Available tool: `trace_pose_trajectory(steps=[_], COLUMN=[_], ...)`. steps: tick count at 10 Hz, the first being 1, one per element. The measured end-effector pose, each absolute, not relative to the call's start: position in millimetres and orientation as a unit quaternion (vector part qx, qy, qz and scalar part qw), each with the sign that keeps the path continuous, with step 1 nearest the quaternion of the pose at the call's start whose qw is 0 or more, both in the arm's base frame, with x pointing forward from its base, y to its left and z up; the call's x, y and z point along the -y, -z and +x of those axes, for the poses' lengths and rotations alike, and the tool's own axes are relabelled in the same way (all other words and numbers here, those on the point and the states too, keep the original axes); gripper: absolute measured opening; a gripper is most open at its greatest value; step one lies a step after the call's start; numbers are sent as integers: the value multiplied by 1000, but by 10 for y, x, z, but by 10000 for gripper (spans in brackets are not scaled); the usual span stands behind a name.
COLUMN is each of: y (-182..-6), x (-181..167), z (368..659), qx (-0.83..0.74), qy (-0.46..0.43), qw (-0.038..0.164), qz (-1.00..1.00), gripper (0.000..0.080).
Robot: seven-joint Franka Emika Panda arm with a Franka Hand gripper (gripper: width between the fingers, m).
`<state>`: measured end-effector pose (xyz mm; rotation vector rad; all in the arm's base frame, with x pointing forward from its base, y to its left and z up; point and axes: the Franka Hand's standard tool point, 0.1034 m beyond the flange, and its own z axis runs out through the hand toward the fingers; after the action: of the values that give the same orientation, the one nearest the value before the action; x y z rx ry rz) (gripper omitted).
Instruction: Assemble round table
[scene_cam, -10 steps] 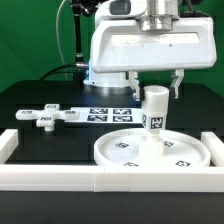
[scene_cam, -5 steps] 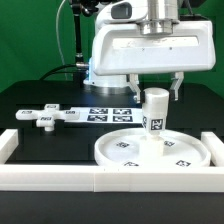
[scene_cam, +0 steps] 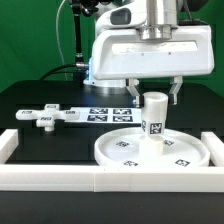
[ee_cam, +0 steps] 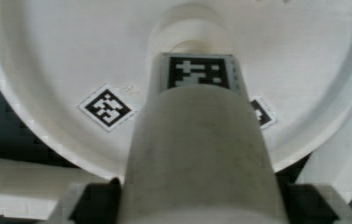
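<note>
The large rimmed round disc (scene_cam: 125, 150) lies flat on the black table. The short cylindrical leg (scene_cam: 154, 120) stands upright near its middle, with a square tag on its side. My gripper (scene_cam: 155, 92) hangs right over the leg, closed on it, with one finger on each side of the leg's top in the exterior view. In the wrist view the leg (ee_cam: 199, 130) fills the middle, the disc (ee_cam: 66, 60) lies behind it, and my gripper (ee_cam: 207, 202) has dark pads on both sides of the leg. The cross-shaped base piece (scene_cam: 45, 116) lies at the exterior view's left.
The marker board (scene_cam: 108, 112) lies behind the disc. The white border rail (scene_cam: 100, 181) runs along the front, with raised ends at the exterior view's left (scene_cam: 8, 146) and right (scene_cam: 216, 148).
My gripper has come down slightly with the leg. The disc and the base piece stay where they were.
</note>
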<state>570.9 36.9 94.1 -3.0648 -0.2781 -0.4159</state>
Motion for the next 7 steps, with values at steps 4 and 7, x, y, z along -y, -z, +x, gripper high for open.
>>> trace_pose_trajectory(steps=[4, 7], y=[-934, -1029], x=[-368, -336], z=[5711, 5735], qx=[89, 89], qy=[134, 125], qw=[18, 19], qz=[-987, -988], gripper=[576, 645])
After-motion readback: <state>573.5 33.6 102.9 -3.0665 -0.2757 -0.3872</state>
